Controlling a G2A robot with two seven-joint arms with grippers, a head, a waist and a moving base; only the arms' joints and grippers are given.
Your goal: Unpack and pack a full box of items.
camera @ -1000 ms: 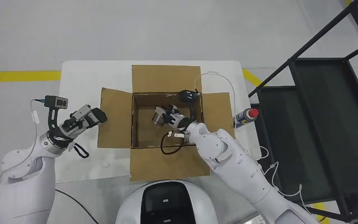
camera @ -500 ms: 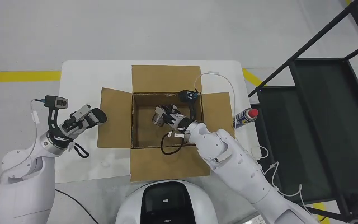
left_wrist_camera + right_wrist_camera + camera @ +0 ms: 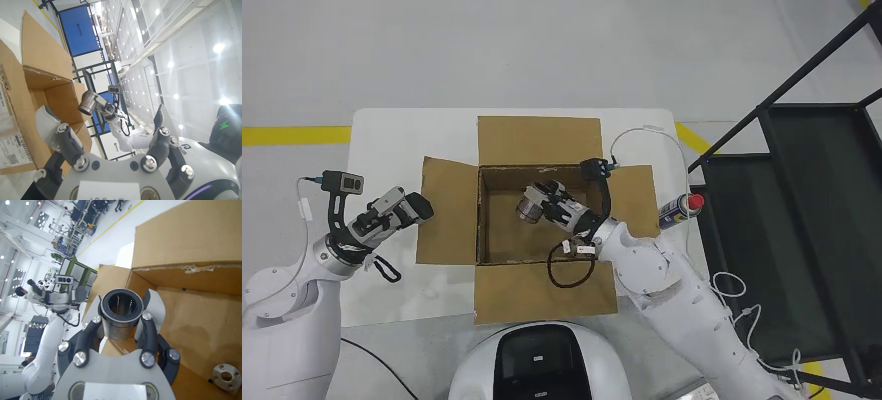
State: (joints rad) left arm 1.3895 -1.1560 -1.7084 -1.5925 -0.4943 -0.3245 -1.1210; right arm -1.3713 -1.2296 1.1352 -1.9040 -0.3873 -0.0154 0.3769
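A steel linear bearing (image 3: 121, 313) is gripped by the fingers of the right gripper (image 3: 123, 304) and held above the interior of the open cardboard box (image 3: 539, 140). A metal flange (image 3: 225, 376) is seen on the box floor. The left gripper (image 3: 410, 207) is held beside the box, fingers spread apart.

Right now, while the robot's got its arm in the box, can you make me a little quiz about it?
1. True or false: the left gripper is holding something.
2. What is the right gripper shut on? A) a metal cylinder B) a banana C) nothing
3. Fill in: the small round part with holes lying on the floor of the cardboard box is a metal ____.

Key:
1. False, it is open and empty, beside the box.
2. A
3. flange
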